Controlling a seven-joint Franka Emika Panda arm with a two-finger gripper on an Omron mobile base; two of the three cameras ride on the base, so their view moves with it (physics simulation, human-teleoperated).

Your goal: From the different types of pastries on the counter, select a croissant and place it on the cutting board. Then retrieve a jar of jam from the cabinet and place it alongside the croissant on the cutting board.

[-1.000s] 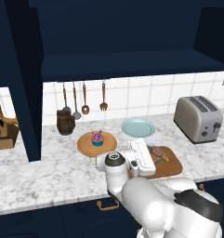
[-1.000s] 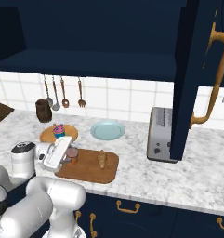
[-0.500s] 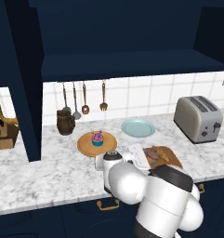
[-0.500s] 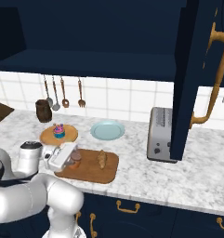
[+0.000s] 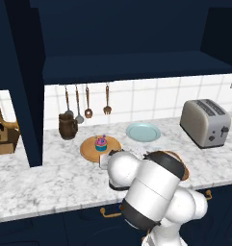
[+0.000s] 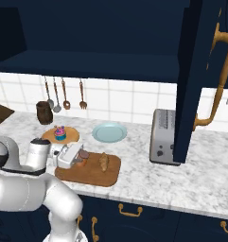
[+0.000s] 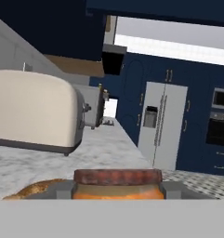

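- The pincer [image 6: 79,158] sits low over the left end of the cutting board [image 6: 94,176], and it's clamped on the jar of jam [image 6: 83,157]. In the hand view the jar [image 7: 117,184] is wedged right between the two grey fingers [image 7: 176,189], reddish lid up.
- From the right base view the jar looks upright, at or just above the board. Can't really tell if its bottom is touching the wood.
- The croissant [image 6: 103,161] is lying on the board just right of the jar, close but not touching. A bit of it pokes in at the lower left of the hand view [image 7: 34,189] too.
- The board rests on the marbled surface [image 6: 191,179] near the front edge. In the left base view the arm covers most of it, so just a sliver [image 5: 184,169] peeks out.
- The cupcake [image 5: 101,142] is on the round wooden plate [image 5: 87,149], left of and farther back than the board.
- The pale blue plate [image 6: 109,132] sits behind the board, toward the tiled wall.
- The toaster [image 6: 162,136] stands to the right on the surface, well apart from the board.
- A dark mug [image 5: 67,127] is at the back left under the hanging utensils [image 5: 87,101].
- The navy cabinet [image 5: 132,38] runs overhead, and its open door [image 6: 200,75] with a brass handle hangs at the right.
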